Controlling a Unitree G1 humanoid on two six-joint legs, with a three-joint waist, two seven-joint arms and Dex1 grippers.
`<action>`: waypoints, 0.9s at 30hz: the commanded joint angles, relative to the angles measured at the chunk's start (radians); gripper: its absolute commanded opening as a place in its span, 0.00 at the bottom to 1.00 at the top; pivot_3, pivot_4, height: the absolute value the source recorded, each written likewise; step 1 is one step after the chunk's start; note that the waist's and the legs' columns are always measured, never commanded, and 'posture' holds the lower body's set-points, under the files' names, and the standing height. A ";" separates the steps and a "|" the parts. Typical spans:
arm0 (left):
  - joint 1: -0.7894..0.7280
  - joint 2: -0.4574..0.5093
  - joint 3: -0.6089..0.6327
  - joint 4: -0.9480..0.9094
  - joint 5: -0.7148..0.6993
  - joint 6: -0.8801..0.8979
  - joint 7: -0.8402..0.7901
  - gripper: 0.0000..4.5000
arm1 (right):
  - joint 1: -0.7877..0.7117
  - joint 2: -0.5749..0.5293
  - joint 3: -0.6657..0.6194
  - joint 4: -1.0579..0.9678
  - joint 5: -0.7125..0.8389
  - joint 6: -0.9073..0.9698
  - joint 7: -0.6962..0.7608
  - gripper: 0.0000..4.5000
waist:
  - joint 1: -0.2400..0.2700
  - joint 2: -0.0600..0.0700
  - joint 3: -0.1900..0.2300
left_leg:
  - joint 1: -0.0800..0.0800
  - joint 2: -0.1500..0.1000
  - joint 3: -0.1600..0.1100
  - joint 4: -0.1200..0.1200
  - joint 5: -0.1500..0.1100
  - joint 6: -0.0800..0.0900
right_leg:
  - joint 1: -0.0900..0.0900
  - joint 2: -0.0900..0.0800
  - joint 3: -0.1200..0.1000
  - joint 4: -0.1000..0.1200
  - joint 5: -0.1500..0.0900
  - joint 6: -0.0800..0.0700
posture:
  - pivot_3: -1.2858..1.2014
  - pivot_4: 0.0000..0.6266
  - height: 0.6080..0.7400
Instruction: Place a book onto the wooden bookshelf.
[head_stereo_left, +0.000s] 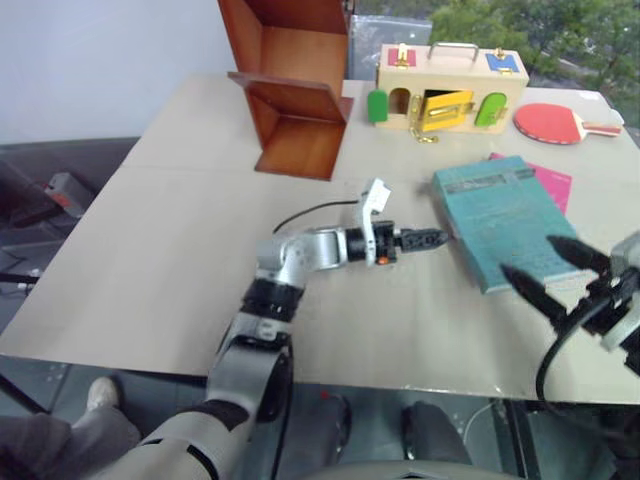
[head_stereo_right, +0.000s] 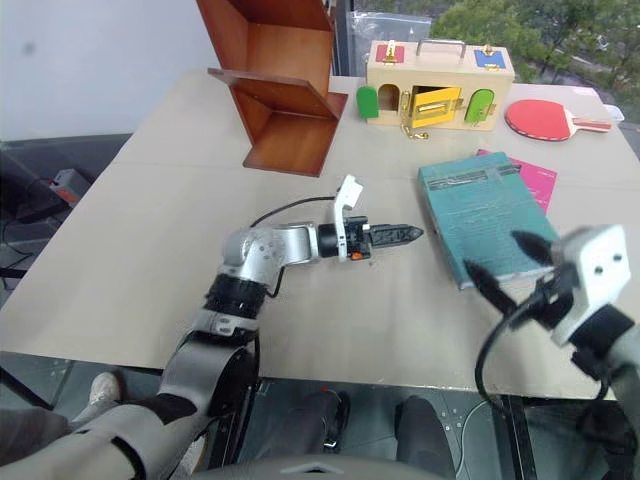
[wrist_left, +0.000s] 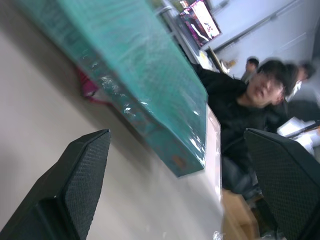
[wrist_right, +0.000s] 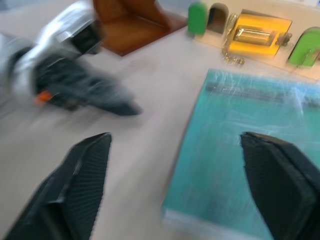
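The book (head_stereo_left: 503, 218) lies flat on the table (head_stereo_left: 180, 260), near its right edge and a bit toward the front. It sits partly on top of a smaller pink book (head_stereo_left: 551, 183). The wooden bookshelf (head_stereo_left: 292, 85) stands well apart from it, at the far edge of the table, left of a pale wooden box (head_stereo_left: 450, 88) with coloured doors. A red paddle (head_stereo_left: 560, 122) lies in the far right corner.

The left gripper (head_stereo_left: 432, 238) reaches in from the side, just beside the book's left edge. Its two black fingers (wrist_left: 75, 185) are wide apart and hold nothing. The right gripper (head_stereo_left: 555, 270) hangs over the book's near corner. Its fingers are also wide apart and empty.

The book looks big, thick and fairly heavy. Its cover is shiny, so it could slip. Because it is heavy, it will likely tilt or twist if held by one corner. A good place to hold it seems to be the long left edge, near the middle, with one finger slid under it.
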 joint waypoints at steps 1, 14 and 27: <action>-0.084 -0.071 0.075 0.176 -0.003 -0.007 0.058 1.00 | 0.177 -0.047 0.026 -0.029 0.025 -0.271 -0.122 0.95 | -0.006 -0.001 0.001 | 0.000 0.000 0.002 0.000 0.000 0.000 | 0.000 -0.001 0.002 0.000 0.000 0.001 | 0.52 0.24 1.00; -0.297 -0.228 0.273 0.648 0.021 -0.236 0.146 1.00 | 0.629 -0.236 0.274 -0.029 -0.053 -0.877 -0.550 0.95 | -0.005 -0.005 0.003 | 0.002 0.002 0.006 0.000 0.000 -0.001 | -0.002 0.004 0.006 0.003 0.000 0.002 | 0.52 0.24 1.00; -0.354 -0.297 0.406 0.773 -0.013 -0.286 0.135 0.30 | 0.444 -0.339 0.440 -0.029 -0.058 -0.811 -0.845 1.00 | -0.005 -0.005 0.003 | 0.002 0.002 0.006 0.001 0.000 -0.001 | -0.002 0.004 0.007 0.004 0.000 0.002 | 0.52 0.24 1.00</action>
